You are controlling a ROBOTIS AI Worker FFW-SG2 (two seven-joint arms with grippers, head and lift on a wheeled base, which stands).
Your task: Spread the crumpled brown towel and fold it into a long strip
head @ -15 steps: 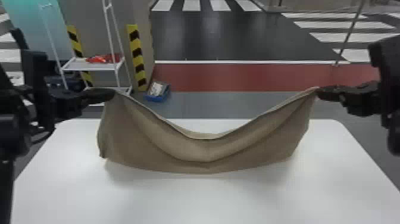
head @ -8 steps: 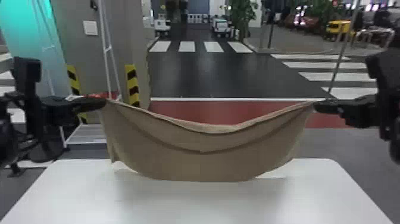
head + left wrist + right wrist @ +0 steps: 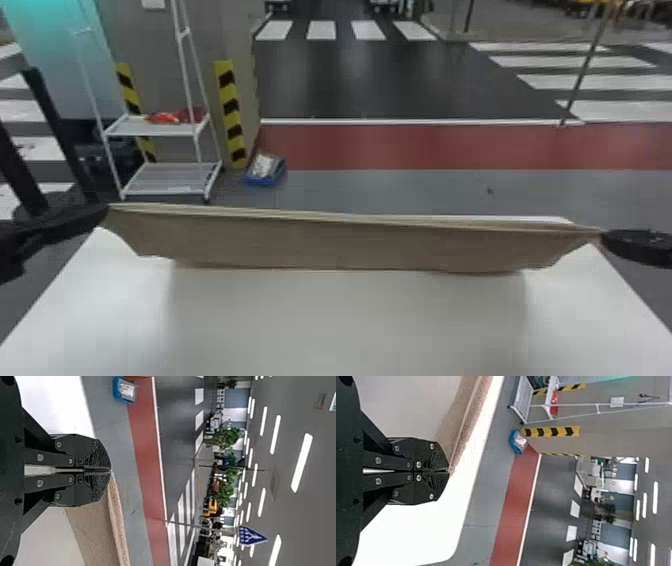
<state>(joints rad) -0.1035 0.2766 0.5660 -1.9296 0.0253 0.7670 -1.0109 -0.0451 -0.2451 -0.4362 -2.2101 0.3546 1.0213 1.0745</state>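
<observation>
Head view: brown towel (image 3: 340, 245) is hanging taut between my left pincer (image 3: 107, 207) and right pincer (image 3: 601, 233), over table (image 3: 350, 325) below them. Left wrist view: left pincer is clenching one towel end. Right wrist view: right pincer is pinching the other; I should be lowering both evenly, lower edge landing first.

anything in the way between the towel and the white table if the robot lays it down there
Nothing visible stands in the way. The towel is stretched between the left gripper and the right gripper, with no object showing between it and the white table.
</observation>
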